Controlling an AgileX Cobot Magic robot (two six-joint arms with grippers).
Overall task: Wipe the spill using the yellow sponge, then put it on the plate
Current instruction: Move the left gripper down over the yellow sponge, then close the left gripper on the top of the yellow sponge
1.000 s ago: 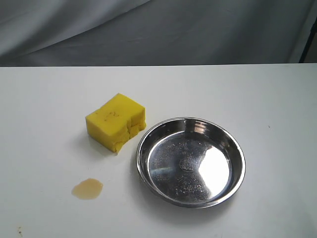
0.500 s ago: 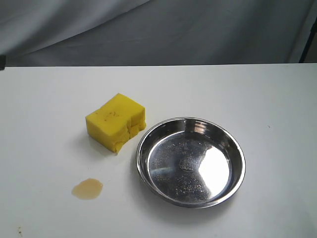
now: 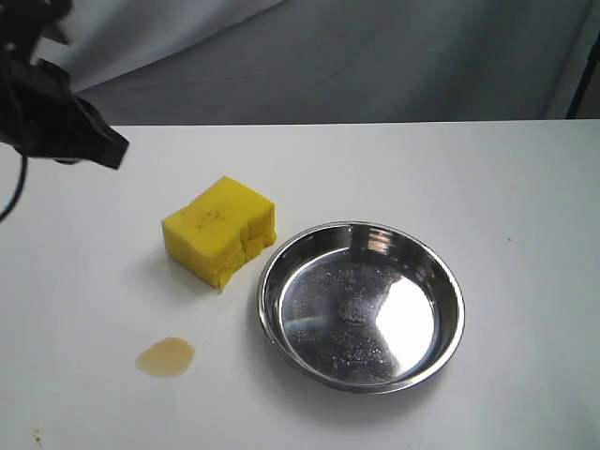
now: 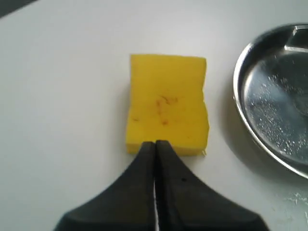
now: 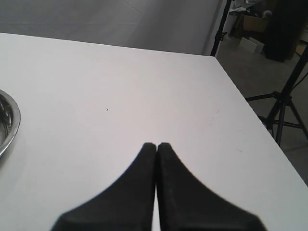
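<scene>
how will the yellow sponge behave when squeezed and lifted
The yellow sponge looks like thick foam with a crease on one side, so it will probably compress and fold there. Likely light for its bulk. Its blocky shape suggests sliding, not rolling, if pushed.

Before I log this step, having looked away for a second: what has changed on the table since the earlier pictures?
The left claw has swung into view at the upper left, shut and empty, pointing toward the yellow sponge without touching it. Nothing was grasped or released. The yellow sponge, the spill and the steel plate lie where they were.
</scene>
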